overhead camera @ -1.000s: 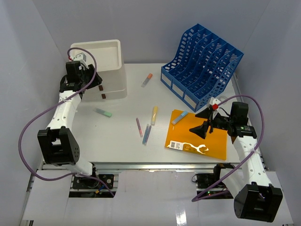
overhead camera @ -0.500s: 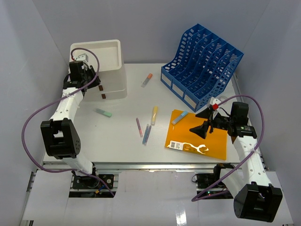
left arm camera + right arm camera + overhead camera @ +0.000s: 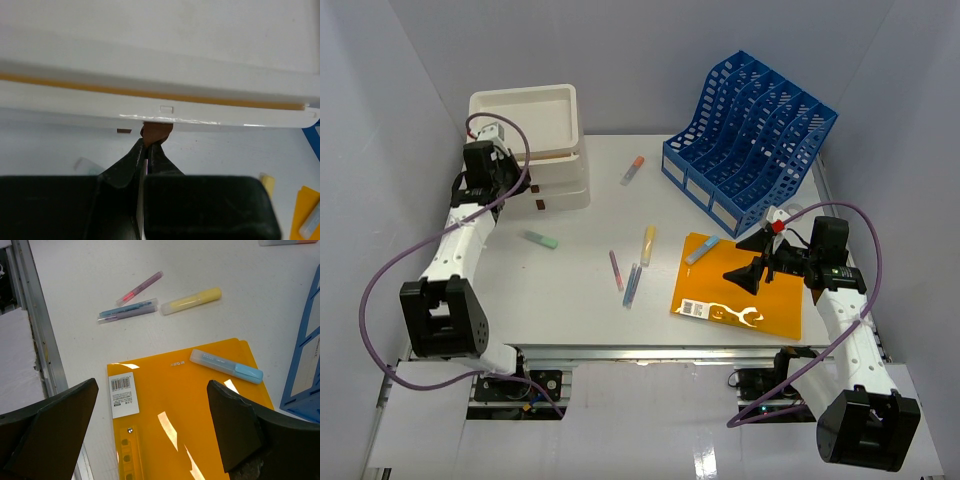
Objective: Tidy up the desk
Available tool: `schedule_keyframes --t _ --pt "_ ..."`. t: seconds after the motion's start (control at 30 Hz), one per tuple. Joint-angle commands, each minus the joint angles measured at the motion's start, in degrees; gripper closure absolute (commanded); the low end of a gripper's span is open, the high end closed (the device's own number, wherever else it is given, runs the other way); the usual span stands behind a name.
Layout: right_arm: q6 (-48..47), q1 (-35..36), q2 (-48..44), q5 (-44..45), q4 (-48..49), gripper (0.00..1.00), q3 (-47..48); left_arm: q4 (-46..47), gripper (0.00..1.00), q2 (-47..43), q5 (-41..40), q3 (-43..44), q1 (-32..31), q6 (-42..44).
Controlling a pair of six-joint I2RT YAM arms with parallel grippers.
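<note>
One tab [image 3: 156, 132] on the box [image 3: 555, 160] sits pinched in the left gripper [image 3: 148, 150], which has drawn back slightly. Right gripper [image 3: 152, 387] gapes empty over the white desk [image 3: 570, 290], strewn with pens [image 3: 632, 285].

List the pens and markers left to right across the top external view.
Mint-green marker, slim pink pen, blue and purple pens together, yellow highlighter, light-blue highlighter on the orange plastic folder; orange-tipped marker lies apart, omitted.
</note>
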Motion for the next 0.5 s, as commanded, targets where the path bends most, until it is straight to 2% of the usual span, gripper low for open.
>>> schedule_keyframes --t 0.0,0.23,0.37,0.43,0.47 --pt "-0.3 -0.5 0.0 -1.8 0.2 0.04 -0.2 0.7 1.0 -13.1 -1.2 -8.5 0.1 -1.7" --pt "-0.2 -0.6 0.6 -2.8 0.2 0.04 -0.3 -1.3 1.0 -26.8 0.9 -21.3 0.0 -7.2" --pt "-0.2 -0.6 0.6 -3.2 0.3 0.03 -0.6 -1.5 1.0 -28.2 0.9 -24.1 0.0 -8.3" --pt "-0.4 -0.6 0.5 -3.2 0.3 0.03 -0.8 -1.7 0.9 -27.9 0.8 -24.0 0.0 -8.7" --pt "-0.4 -0.6 0.3 -3.1 0.2 0.03 -0.8 -1.8 0.77 -27.8 0.8 -23.9 0.0 -8.9"
